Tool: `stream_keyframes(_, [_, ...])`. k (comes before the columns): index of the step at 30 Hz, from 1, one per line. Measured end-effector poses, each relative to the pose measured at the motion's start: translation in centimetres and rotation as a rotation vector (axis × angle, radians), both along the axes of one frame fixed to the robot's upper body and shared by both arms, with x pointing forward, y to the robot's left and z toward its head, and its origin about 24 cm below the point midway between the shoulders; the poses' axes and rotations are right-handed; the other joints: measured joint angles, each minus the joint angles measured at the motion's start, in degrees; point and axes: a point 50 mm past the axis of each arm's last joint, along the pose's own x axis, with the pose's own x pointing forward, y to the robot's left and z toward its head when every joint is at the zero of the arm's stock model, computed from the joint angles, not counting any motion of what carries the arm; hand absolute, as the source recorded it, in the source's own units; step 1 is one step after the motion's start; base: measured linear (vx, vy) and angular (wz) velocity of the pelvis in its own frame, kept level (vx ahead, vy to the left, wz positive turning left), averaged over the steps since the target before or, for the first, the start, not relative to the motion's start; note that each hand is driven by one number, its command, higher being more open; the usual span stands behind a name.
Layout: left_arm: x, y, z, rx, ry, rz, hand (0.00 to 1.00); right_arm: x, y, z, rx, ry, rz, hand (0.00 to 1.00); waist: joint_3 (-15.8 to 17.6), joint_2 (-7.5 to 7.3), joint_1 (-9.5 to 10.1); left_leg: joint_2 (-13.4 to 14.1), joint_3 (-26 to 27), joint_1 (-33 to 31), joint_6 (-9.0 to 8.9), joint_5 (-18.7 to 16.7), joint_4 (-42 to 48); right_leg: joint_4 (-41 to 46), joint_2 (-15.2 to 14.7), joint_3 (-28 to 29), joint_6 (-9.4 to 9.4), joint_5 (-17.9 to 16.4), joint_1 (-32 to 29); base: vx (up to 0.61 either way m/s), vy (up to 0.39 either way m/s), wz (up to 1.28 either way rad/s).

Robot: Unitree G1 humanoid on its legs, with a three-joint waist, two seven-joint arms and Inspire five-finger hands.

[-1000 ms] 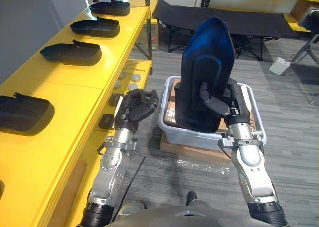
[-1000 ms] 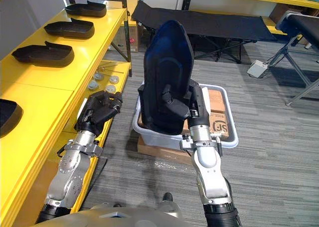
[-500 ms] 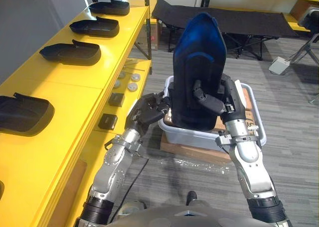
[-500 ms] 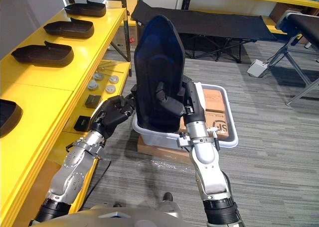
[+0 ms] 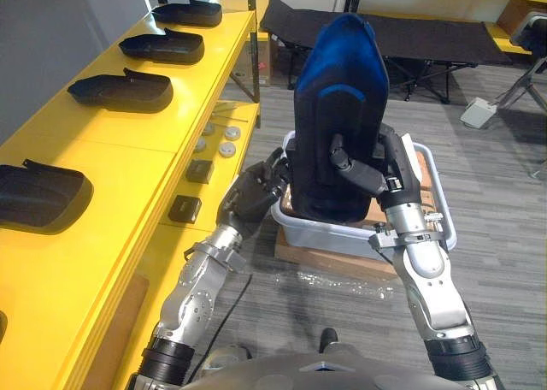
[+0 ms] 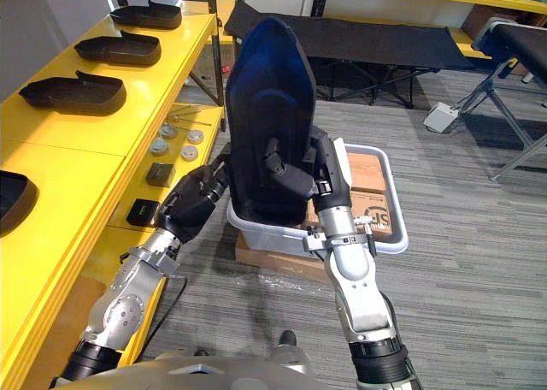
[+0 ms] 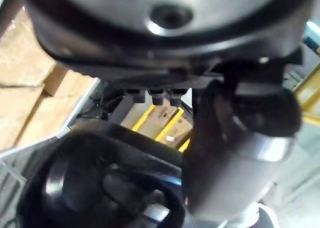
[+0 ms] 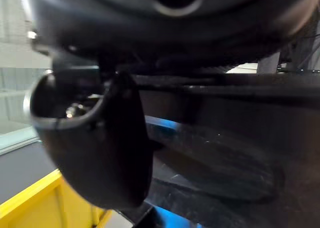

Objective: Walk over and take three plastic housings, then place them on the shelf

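Plastic housing (image 5: 340, 108) gripped upright by the right hand (image 5: 385, 168), left hand (image 5: 252, 193) has swung in alongside, fingers' hold unclear, so the shelf (image 5: 102, 150) carry looks next.

Grey striped floor (image 5: 504, 210), long yellow shelf (image 5: 111, 150) at the left, black folding cot (image 5: 436, 35) at the back

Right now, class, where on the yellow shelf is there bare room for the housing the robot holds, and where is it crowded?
Widest bare patch of the yellow shelf: between the nearest housing and the second housing. More bare yellow lies nearer the robot than the nearest housing. Crowded: the far end, where the third housing and fourth housing sit close together.
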Motion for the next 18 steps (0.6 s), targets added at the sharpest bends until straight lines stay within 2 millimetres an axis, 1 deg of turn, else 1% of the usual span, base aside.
stream_keyframes(3, [0.2,0.3,0.7,-0.061,-0.052,0.076,1.00,-0.1,0.2,0.2,-0.006,-0.024,0.002,0.00,-0.07,-0.20,0.11,-0.03,-0.09,0.04,0.04,0.09,-0.10,0.01,-0.02,-0.13,0.03,0.02,0.13,0.00,0.000,0.01])
stream_keyframes(5, [0.5,1.4,1.3,-0.092,-0.074,0.184,1.00,0.0,0.0,0.3,-0.023,-0.034,-0.015,0.00,-0.07,-0.55,0.23,-0.07,-0.26,0.11,0.06,0.26,-0.24,0.01,-0.05,-0.35,0.03,0.04,0.30,0.00,0.000,0.05])
stream_keyframes(6, [0.6,1.7,1.4,-0.095,-0.078,0.206,1.00,0.0,-0.3,0.4,-0.024,-0.038,-0.025,0.00,-0.04,-0.63,0.26,-0.07,-0.30,0.11,0.05,0.30,-0.25,0.01,-0.05,-0.40,0.04,0.04,0.33,0.00,0.000,0.05])
stream_keyframes(7, [0.8,2.6,1.6,-0.048,-0.084,0.273,1.00,0.2,-1.3,1.0,-0.026,-0.058,-0.063,0.00,-0.04,-0.79,0.37,-0.07,-0.42,0.11,0.04,0.33,-0.25,0.02,-0.06,-0.57,0.04,0.05,0.42,0.00,0.000,0.04])
stream_keyframes(9, [0.9,3.6,1.5,-0.002,-0.081,0.338,1.00,0.6,-2.5,2.1,-0.018,-0.099,-0.099,0.00,-0.05,-0.83,0.32,-0.11,-0.40,0.15,0.04,0.34,-0.25,0.02,-0.11,-0.58,0.05,0.06,0.44,0.00,0.000,0.00])
stream_keyframes(11, [1.0,5.1,1.2,0.067,-0.051,0.445,1.00,0.9,-4.9,4.5,0.053,-0.182,-0.150,0.00,-0.06,-0.87,0.26,-0.13,-0.36,0.16,0.03,0.33,-0.22,0.02,-0.13,-0.55,0.07,0.08,0.43,0.00,0.000,0.00])
stream_keyframes(12, [1.0,5.5,1.1,0.082,-0.042,0.471,1.00,0.9,-5.4,5.1,0.069,-0.205,-0.162,0.00,-0.06,-0.87,0.22,-0.12,-0.35,0.16,0.03,0.32,-0.22,0.02,-0.12,-0.55,0.08,0.08,0.43,0.00,0.000,0.00])
stream_keyframes(13, [0.9,7.1,0.2,0.085,0.030,0.594,1.00,0.3,-7.3,7.6,0.103,-0.309,-0.207,0.00,-0.08,-0.93,-0.08,-0.05,-0.27,0.16,-0.04,0.27,-0.22,0.04,-0.08,-0.55,0.11,0.11,0.66,0.00,0.000,0.00])
stream_keyframes(15, [0.8,8.0,-0.6,0.091,0.061,0.632,1.00,-0.1,-7.9,8.4,0.123,-0.344,-0.218,0.00,-0.14,-1.16,-0.27,0.02,-0.27,0.16,-0.07,0.23,-0.22,0.04,-0.04,-0.63,0.13,0.12,0.70,0.00,0.000,0.00])
stream_keyframes(18, [0.8,8.0,-0.7,0.099,0.049,0.617,1.00,-0.1,-7.8,8.4,0.141,-0.340,-0.186,0.00,-0.09,-1.30,-0.16,0.08,-0.27,0.15,-0.08,0.19,-0.22,0.22,-0.15,-0.68,0.13,0.12,0.63,0.00,0.000,0.00])
